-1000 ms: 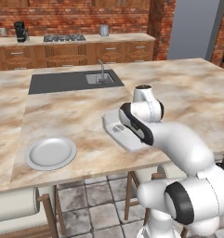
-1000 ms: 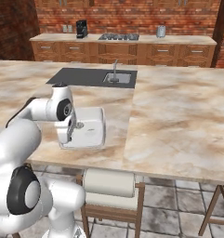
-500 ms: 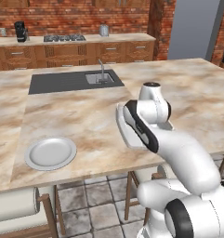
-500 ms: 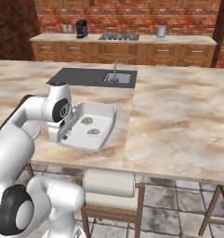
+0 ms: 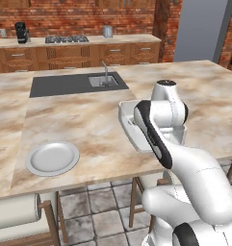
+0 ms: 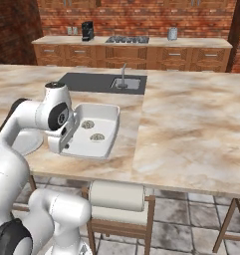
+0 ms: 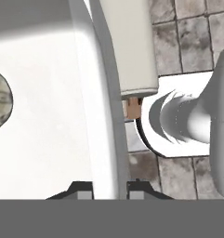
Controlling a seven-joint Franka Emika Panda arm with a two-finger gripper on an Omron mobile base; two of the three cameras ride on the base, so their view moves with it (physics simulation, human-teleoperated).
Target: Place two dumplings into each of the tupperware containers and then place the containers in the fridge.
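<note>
Hand view: the end effector (image 7: pixel 110 188) has its two dark fingertips (image 7: pixel 83 189) pinched on either side of the raised rim of the white tupperware container (image 7: pixel 48 121); jaws nearly closed, the rim wall sandwiched between them, so I judge it a firm edge grip on the tray. One dumpling (image 7: pixel 1 106) sits on the tray floor, inward of the gripped rim. Right base view: the white container (image 6: pixel 107 115) is held up above the tabletop (image 6: pixel 191 124) near its front edge, long axis running roughly away from the robot toward the sink (image 6: pixel 125 83); two dumplings (image 6: pixel 96 137) lie inside, one nearer the arm and one farther, so this tray looks loaded. The end effector holds the near-left rim, so the tray body extends forward and to the robot's right of the grip. Left base view: the fridge (image 5: pixel 201 30), a tall grey slab, stands beyond the far right corner of the tabletop, well apart from the tray; the carry will presumably go to the right and away. The round plate (image 5: pixel 52 157) sits on the left of the tabletop, well apart from the tray. The tray is lifted; it appears level in the right base view. No brands, labels or legible writing anywhere.
</note>
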